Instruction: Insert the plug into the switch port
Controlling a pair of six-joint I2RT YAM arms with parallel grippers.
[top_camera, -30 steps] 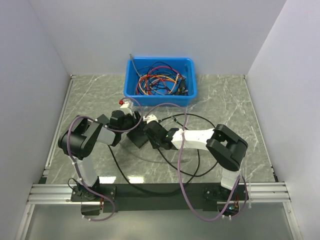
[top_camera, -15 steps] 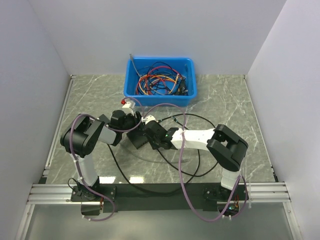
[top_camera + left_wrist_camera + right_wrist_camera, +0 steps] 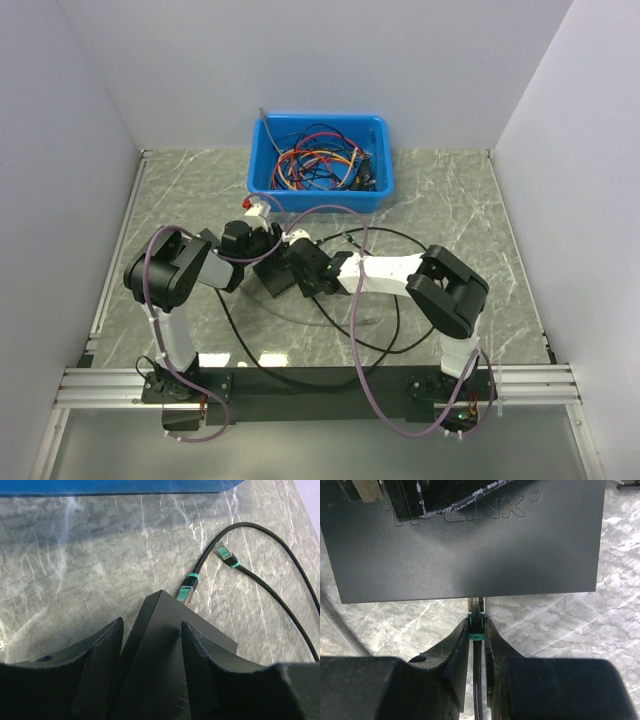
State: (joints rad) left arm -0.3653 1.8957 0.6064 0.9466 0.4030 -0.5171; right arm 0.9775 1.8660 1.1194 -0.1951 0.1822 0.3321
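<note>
Plug [image 3: 476, 622]: I am pinching it by its teal boot, its tip sitting against the near edge of the switch [image 3: 470, 550]; I cannot tell how far in it is.
Right gripper [image 3: 477, 630]: I am pressing both fingers onto the plug's sides, with the cable [image 3: 477, 690] running back between them.
Switch: it is lying mid-table, logo face up, between my two arms.
Left gripper [image 3: 151, 625]: I am holding its part-open fingers around the switch's corner, without gripping it.
Spare plug [image 3: 223, 551]: it is lying loose on the table [image 3: 460, 200], just beyond the switch.
Bin [image 3: 320, 200]: blue, sitting at the far side, holding tangled wires [image 3: 315, 160].
</note>
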